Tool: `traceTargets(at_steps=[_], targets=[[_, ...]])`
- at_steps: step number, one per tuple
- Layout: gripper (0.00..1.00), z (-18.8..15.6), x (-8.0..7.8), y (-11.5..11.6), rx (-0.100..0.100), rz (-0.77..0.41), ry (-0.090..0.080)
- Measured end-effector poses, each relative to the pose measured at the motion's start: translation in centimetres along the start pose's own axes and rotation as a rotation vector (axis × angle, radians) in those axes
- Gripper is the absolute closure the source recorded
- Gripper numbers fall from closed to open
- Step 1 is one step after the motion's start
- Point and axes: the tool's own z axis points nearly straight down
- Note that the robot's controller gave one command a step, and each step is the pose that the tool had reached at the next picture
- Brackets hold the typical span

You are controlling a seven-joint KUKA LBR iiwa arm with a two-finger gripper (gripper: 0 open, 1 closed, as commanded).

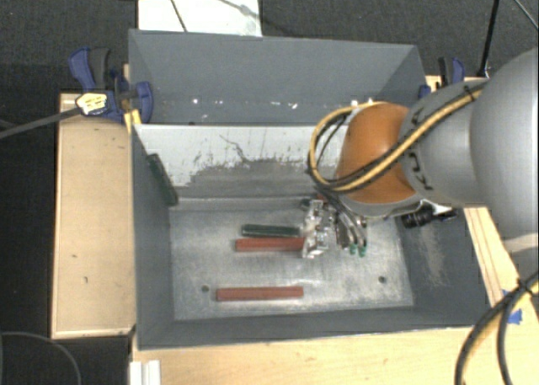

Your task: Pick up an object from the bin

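While the gripper is being held low in the bin, the right ends of a dark green stick and a reddish-brown stick, side by side mid-floor, are being covered by it; open or closed cannot be told.

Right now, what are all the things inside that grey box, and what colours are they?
bin: one, grey metal, middle of the view.
dark green stick: one, dark green, flat on the middle of the bin floor.
middle red-brown stick: one, red-brown, right beside the green one on its front side.
front red-brown stick: one, red-brown, alone near the front wall.
dark bar: one, blackish, against the left wall.
gripper: one, silver, at the right ends of the green and middle red-brown sticks.
orange cover: one, orange, above the gripper.
arm: one, grey, coming in from the right.
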Motion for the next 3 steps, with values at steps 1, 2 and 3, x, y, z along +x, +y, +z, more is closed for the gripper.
traceTargets(at_steps=[1,2,3], targets=[[1.00,-1.8,0.2,0.0,-0.001,-0.001,0.006],[1.00,-3.6,0.1,0.1,-0.001,-0.003,0.004],[1.00,-5.7,0.1,0.1,-0.002,-0.004,0.003]])
